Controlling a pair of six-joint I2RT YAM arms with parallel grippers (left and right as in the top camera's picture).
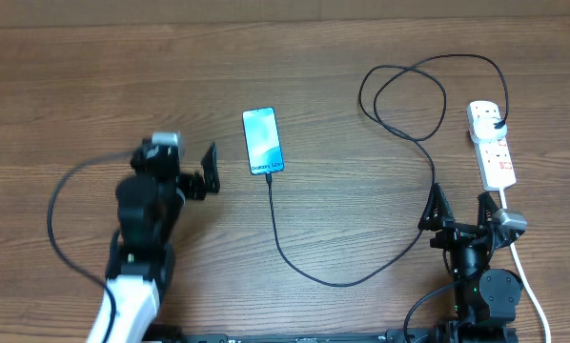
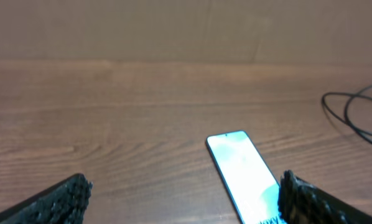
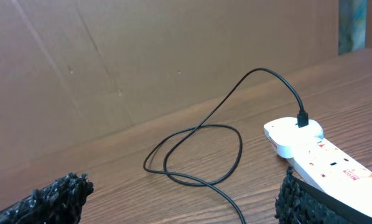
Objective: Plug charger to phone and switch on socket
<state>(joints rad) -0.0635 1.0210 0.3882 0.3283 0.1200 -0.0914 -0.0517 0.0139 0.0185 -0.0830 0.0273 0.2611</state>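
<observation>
The phone [image 1: 262, 140] lies flat at mid-table, its light blue screen up; it also shows in the left wrist view [image 2: 242, 165]. The black charger cable [image 1: 333, 281] meets the phone's near edge, loops across the table, and its black plug [image 1: 496, 120] sits in the far end of the white socket strip [image 1: 495, 157]. My left gripper [image 1: 205, 172] is open and empty just left of the phone, also seen in its wrist view [image 2: 183, 205]. My right gripper [image 1: 459, 211] is open and empty, just short of the strip's near end. The right wrist view shows that gripper [image 3: 183, 202], the cable loops [image 3: 198, 134], the plug [image 3: 302, 118] and the strip [image 3: 326, 158].
The strip's thick white cord [image 1: 525, 281] runs past the right arm toward the table's front edge. A cardboard wall [image 3: 142, 56] stands behind the table. A black lead [image 1: 58, 214] from the left arm loops over the table at the left.
</observation>
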